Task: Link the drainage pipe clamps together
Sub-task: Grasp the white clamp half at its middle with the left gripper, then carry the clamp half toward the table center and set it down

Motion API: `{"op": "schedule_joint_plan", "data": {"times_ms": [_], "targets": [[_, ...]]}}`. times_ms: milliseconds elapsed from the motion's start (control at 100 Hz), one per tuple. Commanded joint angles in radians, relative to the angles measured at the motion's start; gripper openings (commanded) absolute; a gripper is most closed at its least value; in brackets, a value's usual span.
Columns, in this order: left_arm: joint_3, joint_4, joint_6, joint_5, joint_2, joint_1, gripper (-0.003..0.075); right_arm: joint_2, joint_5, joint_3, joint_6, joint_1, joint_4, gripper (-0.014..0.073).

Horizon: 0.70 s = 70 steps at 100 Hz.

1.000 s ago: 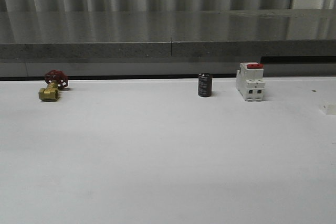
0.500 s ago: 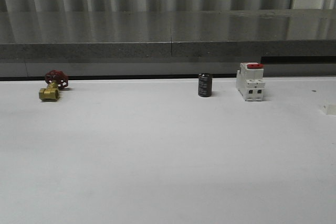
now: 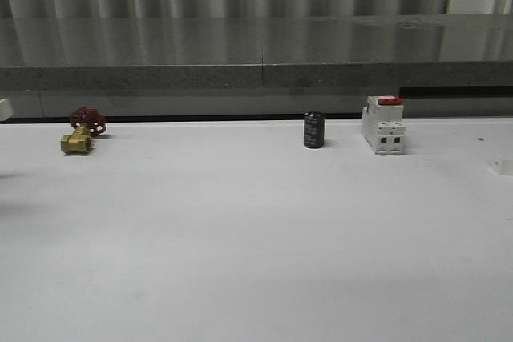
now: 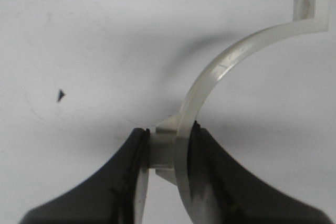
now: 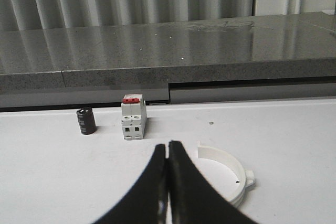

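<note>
The left gripper (image 4: 168, 153) pinches one clamp (image 4: 220, 72) above the table (image 3: 240, 238), the right gripper (image 5: 167, 156) is closed empty beside the other clamp (image 5: 231, 169), and beyond stand a capacitor (image 3: 313, 130), breaker (image 3: 382, 125) and valve (image 3: 81, 130), no writing legible.

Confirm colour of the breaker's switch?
Red, atop the white boxy breaker; clearest in the front view.
</note>
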Motion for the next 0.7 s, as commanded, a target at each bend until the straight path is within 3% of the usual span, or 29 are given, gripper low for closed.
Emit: {"op": "schedule_joint_plan", "data": {"times_ms": [0, 390, 690], "targets": [[-0.006, -0.022, -0.074, -0.014, -0.064, -0.073, 0.0114, -0.014, -0.081, -0.020, -0.002, 0.002, -0.008, -0.0067], [0.016, -0.009, -0.325, -0.186, -0.064, -0.416, 0.0114, -0.014, -0.081, -0.020, -0.002, 0.002, -0.008, -0.0067], [0.016, 0.056, -0.470, -0.244, -0.064, -0.495, 0.0114, -0.014, -0.081, -0.020, -0.002, 0.002, -0.008, -0.0067]]}}
